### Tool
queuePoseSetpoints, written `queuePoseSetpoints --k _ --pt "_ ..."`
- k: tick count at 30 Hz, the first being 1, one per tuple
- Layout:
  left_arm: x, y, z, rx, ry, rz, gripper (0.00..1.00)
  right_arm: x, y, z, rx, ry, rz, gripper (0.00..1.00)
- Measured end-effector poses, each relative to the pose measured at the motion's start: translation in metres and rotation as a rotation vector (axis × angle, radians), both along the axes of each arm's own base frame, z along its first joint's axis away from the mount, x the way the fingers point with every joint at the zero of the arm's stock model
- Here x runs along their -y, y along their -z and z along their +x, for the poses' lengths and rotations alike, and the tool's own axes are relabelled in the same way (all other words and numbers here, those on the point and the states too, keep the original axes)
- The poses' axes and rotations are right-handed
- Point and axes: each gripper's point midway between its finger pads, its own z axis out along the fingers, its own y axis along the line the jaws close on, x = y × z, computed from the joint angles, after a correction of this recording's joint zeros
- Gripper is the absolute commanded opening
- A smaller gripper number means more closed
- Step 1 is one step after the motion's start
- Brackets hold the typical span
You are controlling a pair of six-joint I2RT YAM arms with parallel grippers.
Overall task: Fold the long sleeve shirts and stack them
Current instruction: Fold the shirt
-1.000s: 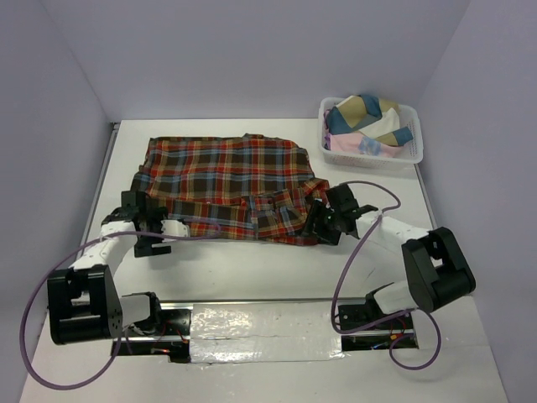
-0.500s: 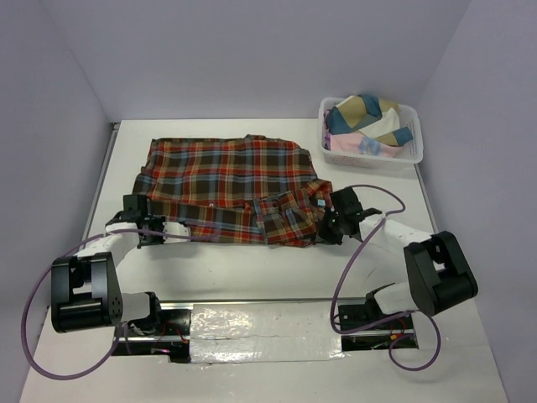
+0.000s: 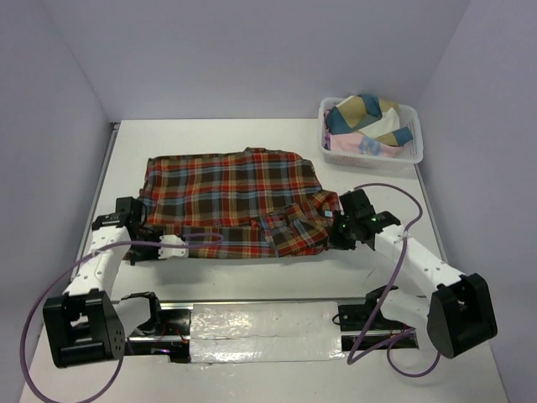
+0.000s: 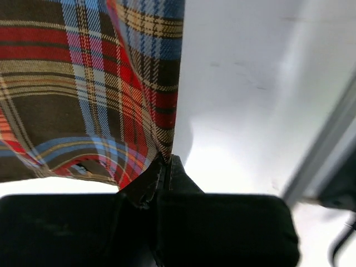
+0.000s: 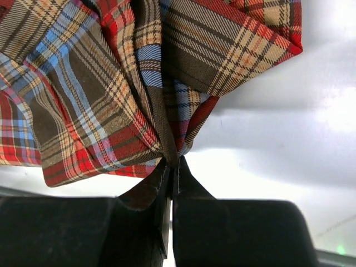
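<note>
Your left gripper [image 4: 166, 164] and right gripper [image 5: 171, 164] have just clamped onto the near-left corner and bunched near-right edge of the plaid shirt [image 3: 231, 197] spread mid-worktop [image 3: 252, 273], and you are dragging it toward the near edge of the table.

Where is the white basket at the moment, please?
In the top view, the white basket sits at the far right corner of the table, apart from the plaid shirt to its left.

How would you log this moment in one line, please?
left gripper: shut on plaid shirt | right gripper: shut on plaid shirt | stage: both near corners pinched
</note>
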Motion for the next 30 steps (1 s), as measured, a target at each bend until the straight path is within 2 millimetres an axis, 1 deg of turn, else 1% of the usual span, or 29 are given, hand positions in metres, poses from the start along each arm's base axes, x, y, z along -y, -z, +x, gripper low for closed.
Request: queuePoseSetpoints --k 1,2,3,4,5,6,8,10,12,13,14,15,17,18,19,20,21,22,23,24,26,27,28,29,30 --pt "0.001 -0.002 -0.007 -0.012 0.006 -0.001 0.18 0.000 -0.001 -0.004 -0.002 -0.003 0.001 0.13" --pt "0.003 -0.003 -0.012 -0.022 0.010 -0.001 0.31 0.001 -0.001 -0.008 -0.007 -0.002 0.003 0.39" --pt "0.004 -0.004 -0.016 -0.028 0.017 0.000 0.59 0.001 0.000 -0.013 -0.017 0.001 0.005 0.51" --pt "0.005 -0.005 -0.020 -0.035 0.028 0.005 0.75 0.002 0.001 -0.018 -0.026 -0.002 0.004 0.60" --pt "0.006 -0.005 -0.023 -0.042 0.034 0.009 0.99 0.004 0.001 -0.023 -0.036 0.001 0.002 0.72" --pt "0.007 -0.006 -0.026 -0.043 0.049 0.016 0.99 0.005 0.001 -0.027 -0.049 0.008 0.001 0.73" --pt "0.008 -0.009 -0.032 -0.037 0.062 0.029 0.99 0.008 -0.006 -0.030 -0.039 0.017 0.000 0.75" --pt "0.009 -0.014 -0.034 0.004 0.076 0.041 0.99 0.009 -0.018 -0.029 -0.021 0.023 -0.004 0.75" --pt "0.008 -0.024 -0.028 0.069 0.018 0.038 0.99 0.006 -0.044 -0.015 0.038 0.020 0.005 0.72" --pt "0.008 -0.031 -0.019 0.113 -0.034 0.028 0.99 0.003 -0.063 -0.003 0.084 0.012 0.011 0.69" --pt "0.007 -0.040 -0.006 0.164 -0.099 0.012 0.99 -0.001 -0.083 0.010 0.135 0.004 0.021 0.63" --pt "0.007 -0.053 0.008 0.191 -0.203 -0.025 0.99 -0.006 -0.106 0.025 0.186 -0.010 0.031 0.59" --pt "0.001 -0.079 0.042 0.221 -0.414 -0.114 0.93 -0.019 -0.153 0.056 0.295 -0.045 0.052 0.51" --pt "-0.006 -0.100 0.067 0.219 -0.554 -0.195 0.83 -0.027 -0.171 0.072 0.331 -0.066 0.056 0.51" --pt "-0.015 -0.119 0.096 0.252 -0.672 -0.269 0.80 -0.034 -0.190 0.088 0.374 -0.083 0.060 0.51" --pt "-0.028 -0.133 0.124 0.276 -0.775 -0.332 0.78 -0.043 -0.206 0.105 0.406 -0.106 0.060 0.57" --pt "-0.041 -0.142 0.152 0.290 -0.869 -0.395 0.77 -0.051 -0.216 0.121 0.427 -0.123 0.062 0.61" --pt "-0.053 -0.148 0.173 0.303 -0.948 -0.441 0.78 -0.060 -0.225 0.140 0.446 -0.140 0.059 0.64" --pt "-0.063 -0.148 0.189 0.304 -1.017 -0.478 0.80 -0.069 -0.230 0.155 0.457 -0.158 0.059 0.67" --pt "-0.069 -0.143 0.202 0.290 -1.077 -0.510 0.84 -0.080 -0.229 0.175 0.458 -0.174 0.055 0.67" --pt "-0.074 -0.125 0.221 0.252 -1.183 -0.565 0.88 -0.098 -0.225 0.213 0.458 -0.195 0.047 0.69" --pt "-0.075 -0.114 0.228 0.229 -1.229 -0.582 0.91 -0.110 -0.214 0.237 0.433 -0.203 0.039 0.69" --pt "-0.076 -0.104 0.235 0.213 -1.263 -0.591 0.91 -0.123 -0.208 0.261 0.439 -0.213 0.045 0.70" --pt "-0.079 -0.095 0.242 0.202 -1.300 -0.596 0.92 -0.136 -0.196 0.285 0.435 -0.220 0.048 0.70" --pt "-0.083 -0.085 0.250 0.190 -1.337 -0.598 0.93 -0.148 -0.180 0.305 0.422 -0.223 0.056 0.70"
